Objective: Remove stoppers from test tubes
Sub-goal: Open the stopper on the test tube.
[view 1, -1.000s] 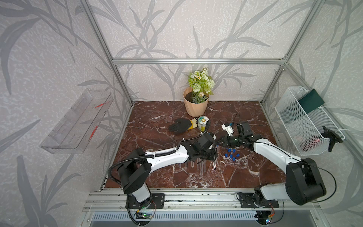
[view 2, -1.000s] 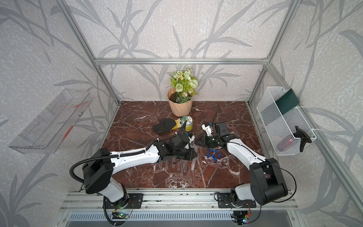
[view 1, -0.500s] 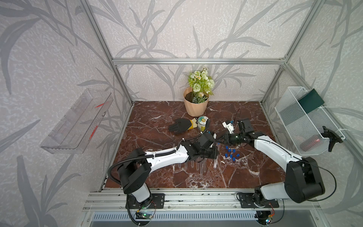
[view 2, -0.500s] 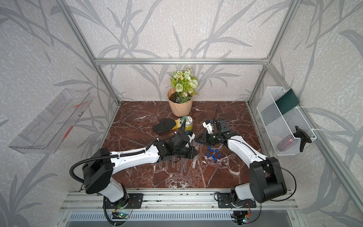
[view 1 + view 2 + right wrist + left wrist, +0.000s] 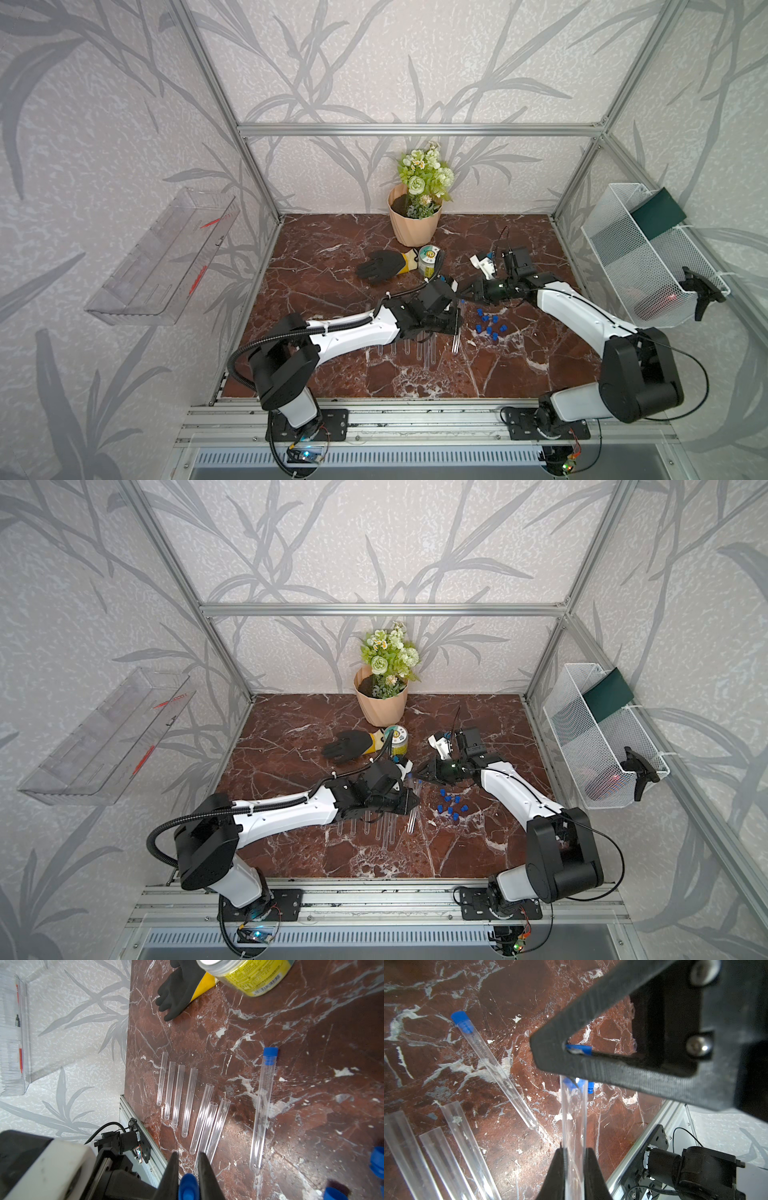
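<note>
In both top views loose stoppers (image 5: 489, 324) cluster right of the marble surface's (image 5: 324, 266) middle, and bare test tubes (image 5: 420, 353) lie rowed near its front edge. A flowerpot (image 5: 415, 226) stands at the back edge, with leaf-patterned walls around. Left wrist view: the left gripper (image 5: 574, 1159) clenches a tube (image 5: 574, 1115) while the right gripper (image 5: 550, 1054) pinches its stopper (image 5: 579, 1049), apparently not yet out. Right wrist view: seven tubes lie open, one capped tube (image 5: 262, 1105) remains

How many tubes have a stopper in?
2: one tube lies on the table; another tube is in the left gripper, its stopper pinched by the right gripper.
</note>
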